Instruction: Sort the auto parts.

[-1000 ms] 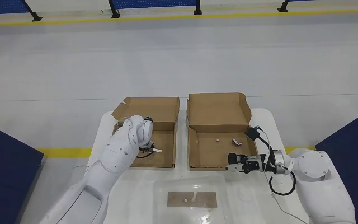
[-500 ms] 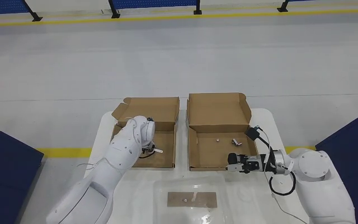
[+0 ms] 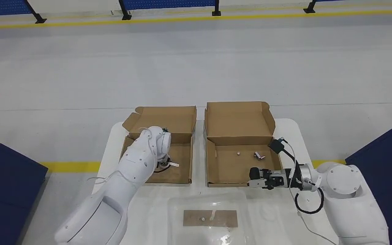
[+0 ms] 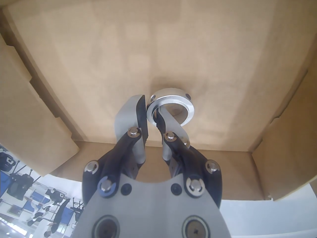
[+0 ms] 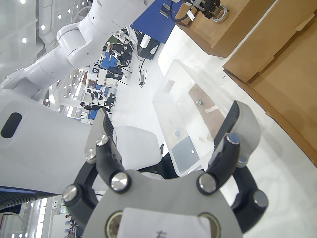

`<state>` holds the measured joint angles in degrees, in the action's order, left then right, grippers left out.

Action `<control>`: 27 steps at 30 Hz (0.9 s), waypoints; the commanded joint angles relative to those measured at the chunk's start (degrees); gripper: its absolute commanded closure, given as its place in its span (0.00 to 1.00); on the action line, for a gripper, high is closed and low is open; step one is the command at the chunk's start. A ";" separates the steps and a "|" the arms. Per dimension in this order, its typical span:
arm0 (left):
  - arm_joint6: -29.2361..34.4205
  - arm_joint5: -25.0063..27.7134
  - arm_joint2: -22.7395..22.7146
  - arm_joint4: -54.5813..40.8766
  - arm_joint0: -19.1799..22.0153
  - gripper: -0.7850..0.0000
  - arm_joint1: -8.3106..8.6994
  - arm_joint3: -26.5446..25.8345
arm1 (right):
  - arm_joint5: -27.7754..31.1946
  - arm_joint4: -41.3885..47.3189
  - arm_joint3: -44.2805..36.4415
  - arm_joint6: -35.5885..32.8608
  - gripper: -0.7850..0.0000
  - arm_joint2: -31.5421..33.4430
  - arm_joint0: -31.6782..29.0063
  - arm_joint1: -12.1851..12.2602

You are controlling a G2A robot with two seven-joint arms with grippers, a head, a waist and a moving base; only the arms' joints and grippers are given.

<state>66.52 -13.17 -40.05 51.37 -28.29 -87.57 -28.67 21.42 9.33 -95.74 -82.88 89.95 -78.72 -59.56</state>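
Over the last second your left arm has swung its elbow inward while the left claw stayed low in the left cardboard box, pinching the wall of the metal ring, so I judge release is close. The ring sits nearly flat near the box floor, bore facing up; being round, it has no long axis. Your right claw hangs spread and empty over the counter.
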 commanded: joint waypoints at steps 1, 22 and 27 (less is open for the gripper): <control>-0.12 0.12 -0.18 -0.15 0.13 0.75 -0.10 0.32 | 0.00 0.00 0.00 0.00 0.00 0.00 0.00 0.00; 3.13 1.94 -5.84 1.81 -2.45 0.00 3.46 -11.06 | 0.00 0.00 0.00 0.00 0.00 0.00 0.00 0.00; 6.38 2.47 -11.47 3.88 -8.01 0.00 7.00 -24.13 | 0.00 0.00 0.00 0.00 0.00 0.00 0.00 0.00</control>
<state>72.26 -10.77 -49.95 54.51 -34.67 -81.48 -48.99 21.42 9.33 -95.74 -82.88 89.95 -78.72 -59.56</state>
